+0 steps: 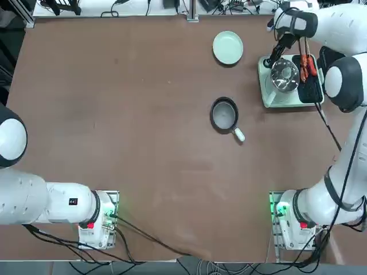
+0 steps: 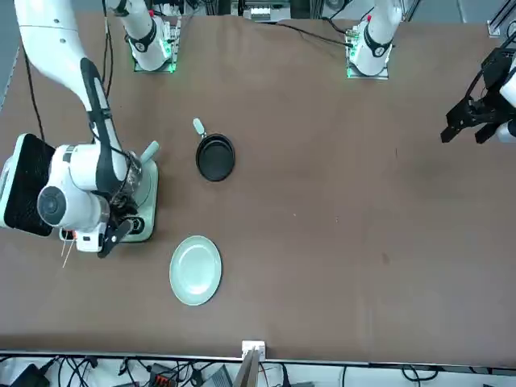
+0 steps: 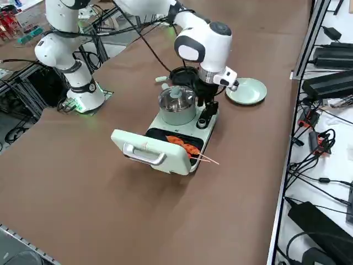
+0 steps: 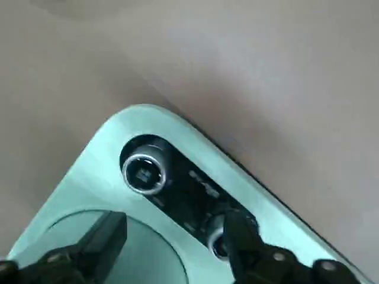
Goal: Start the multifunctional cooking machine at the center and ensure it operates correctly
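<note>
Right wrist view shows the right gripper [image 4: 172, 251] poised over the control strip of the multifunctional cooking machine [image 4: 148, 195], jaws parted, one finger [image 4: 240, 236] at a knob [image 4: 218, 235], a second knob [image 4: 144, 172] clear of both; top view places the machine [image 1: 287, 80] at the far right of the brown surface [image 1: 132, 132], steel pot [image 1: 284, 74] lidded, grill holding orange food [image 1: 307, 66]; a dark frying pan [image 1: 224, 114] and pale green plate [image 1: 227, 47] lie apart to its left.

Mint-green cooking machine [image 3: 182, 130], black frying pan [image 1: 224, 114]
</note>
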### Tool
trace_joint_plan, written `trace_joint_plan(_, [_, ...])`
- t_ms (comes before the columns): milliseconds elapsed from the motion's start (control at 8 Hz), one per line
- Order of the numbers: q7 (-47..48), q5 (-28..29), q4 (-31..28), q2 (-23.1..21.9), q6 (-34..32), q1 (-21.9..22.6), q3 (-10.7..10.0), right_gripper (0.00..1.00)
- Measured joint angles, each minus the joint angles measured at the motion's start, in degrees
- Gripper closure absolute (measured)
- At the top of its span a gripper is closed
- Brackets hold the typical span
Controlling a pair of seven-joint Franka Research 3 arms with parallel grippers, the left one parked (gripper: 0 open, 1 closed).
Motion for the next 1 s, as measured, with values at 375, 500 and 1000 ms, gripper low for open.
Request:
trace_joint_plan(375, [7.39, 0.0, 9.23, -0.73, -9.39, -0.71, -0.05, 0.0])
trace_joint_plan(500, [10.8, 0.0, 11.36, -1.01, -11.73, -0.63, -0.02, 0.0])
trace_joint_plan(1000, [27.76, 0.03, 14.09, -5.69, -16.46, -0.08, 0.13, 0.0])
